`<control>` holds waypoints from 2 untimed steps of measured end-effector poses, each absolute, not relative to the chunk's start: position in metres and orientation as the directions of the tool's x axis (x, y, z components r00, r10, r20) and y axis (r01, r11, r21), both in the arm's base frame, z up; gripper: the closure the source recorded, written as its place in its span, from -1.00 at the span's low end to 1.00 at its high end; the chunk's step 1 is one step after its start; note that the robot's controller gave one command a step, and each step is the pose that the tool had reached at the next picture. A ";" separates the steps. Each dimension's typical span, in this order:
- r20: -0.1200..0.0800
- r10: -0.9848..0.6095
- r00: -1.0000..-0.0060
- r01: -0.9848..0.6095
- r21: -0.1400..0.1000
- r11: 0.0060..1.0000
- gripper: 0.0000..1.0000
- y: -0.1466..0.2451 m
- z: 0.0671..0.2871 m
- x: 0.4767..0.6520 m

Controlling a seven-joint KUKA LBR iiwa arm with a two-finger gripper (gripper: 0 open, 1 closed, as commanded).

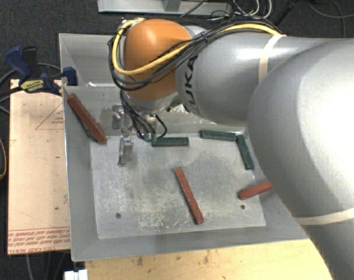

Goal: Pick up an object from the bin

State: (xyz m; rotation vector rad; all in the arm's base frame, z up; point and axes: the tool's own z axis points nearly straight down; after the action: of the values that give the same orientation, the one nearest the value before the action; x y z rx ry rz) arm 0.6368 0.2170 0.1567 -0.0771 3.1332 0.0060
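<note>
My gripper (125,154) hangs below the orange wrist cover, low over the bare bin floor in the left half. A long red-brown bar (86,118) leans against the left wall just up and left of it. To its right, a dark green bar (170,141) lies flat with its left end under the wrist. A second red-brown bar (188,195) lies diagonally on the floor, down and to the right. I see nothing held in the gripper.
Two more dark green bars (218,135) (245,151) form an angle at the right. A short red bar (254,189) lies near the right edge. The big arm covers the bin's upper right.
</note>
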 end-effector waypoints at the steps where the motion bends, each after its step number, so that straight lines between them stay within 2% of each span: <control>1: -0.001 0.078 -0.997 0.078 -0.003 0.997 -1.00 0.090 0.133 0.656; 2: 0.011 0.129 -0.992 0.129 0.003 0.992 -1.00 0.052 0.068 0.656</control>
State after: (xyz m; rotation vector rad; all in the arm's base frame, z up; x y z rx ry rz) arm 0.6559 0.0520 0.0683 0.2039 3.1456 0.0056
